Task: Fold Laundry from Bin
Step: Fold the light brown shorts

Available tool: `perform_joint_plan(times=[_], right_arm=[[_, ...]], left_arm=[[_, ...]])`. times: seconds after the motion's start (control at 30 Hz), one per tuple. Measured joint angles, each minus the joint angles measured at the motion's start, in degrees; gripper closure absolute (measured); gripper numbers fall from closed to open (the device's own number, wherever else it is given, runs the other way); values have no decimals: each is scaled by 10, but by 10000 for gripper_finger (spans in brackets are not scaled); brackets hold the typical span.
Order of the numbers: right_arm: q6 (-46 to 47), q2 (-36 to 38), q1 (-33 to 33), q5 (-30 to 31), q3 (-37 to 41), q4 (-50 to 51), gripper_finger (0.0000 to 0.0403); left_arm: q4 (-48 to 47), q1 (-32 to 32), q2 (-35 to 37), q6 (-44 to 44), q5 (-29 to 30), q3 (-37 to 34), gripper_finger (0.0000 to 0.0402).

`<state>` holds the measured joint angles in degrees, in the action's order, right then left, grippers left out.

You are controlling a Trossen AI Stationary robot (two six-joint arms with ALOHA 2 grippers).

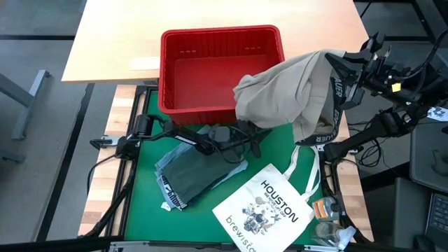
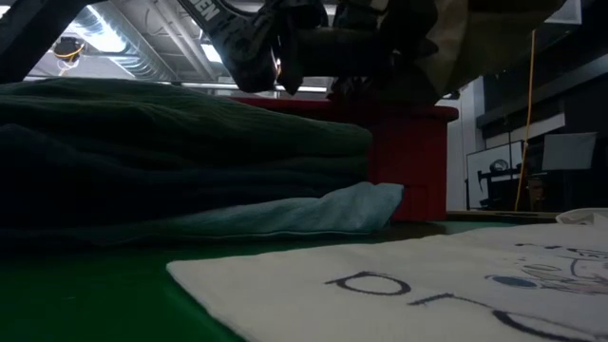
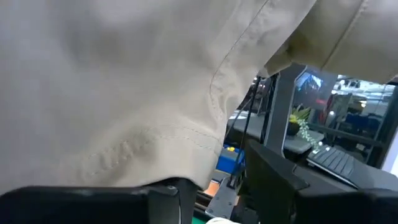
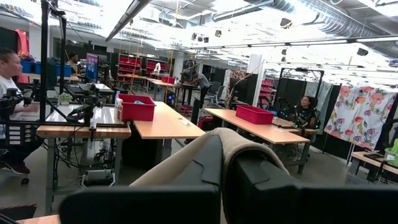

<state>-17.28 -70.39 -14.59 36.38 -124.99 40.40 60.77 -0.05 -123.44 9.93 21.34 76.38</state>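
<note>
Where the red bin (image 1: pixel 189 70) stands at the far end of the green mat (image 1: pixel 273 150), its smooth plastic floor is seen bare on the left side, while the right near corner is covered by a khaki garment (image 1: pixel 283 87) hanging in front of it. That soft, seamed cloth is held up in the air by the right gripper (image 1: pixel 336 59), whose fingers (image 4: pixel 186 168) are pressed together on a fold of it in the right wrist view. In front of the bin, the left gripper (image 1: pixel 241 133) is set low under the hanging cloth; its fingers are partly open. A dark green garment (image 1: pixel 196 175) is laid folded on the mat, with light blue denim (image 1: pixel 234 168) showing at its edge. Beside it, a flat white tote bag (image 1: pixel 262 210) with printed lettering is cut off at the near edge. Small objects by the mat's right corner are too small to identify.
</note>
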Motion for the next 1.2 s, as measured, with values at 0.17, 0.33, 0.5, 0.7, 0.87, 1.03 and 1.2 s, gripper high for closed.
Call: perform_joint_plan(times=[0.17,0.33,0.5,0.7,0.87,1.03,1.2], right_arm=[[0,0,0,0,0,0,394],[0,3,0,0,0,0,394],[5,20,0,0,1,3,394],[15,41,0,0,0,4,394],[80,58,0,-19,0,6,394],[135,73,0,-126,0,1,394],[182,80,0,-214,0,-1,394]], left_arm=[[5,0,1,51,2,0,283],[10,-5,28,89,-10,0,333],[7,-17,83,91,-49,0,393],[-57,-28,177,92,-88,0,398],[-177,-28,282,91,-108,0,399],[-303,-30,397,90,-108,0,400],[-392,-43,506,90,-103,0,401]])
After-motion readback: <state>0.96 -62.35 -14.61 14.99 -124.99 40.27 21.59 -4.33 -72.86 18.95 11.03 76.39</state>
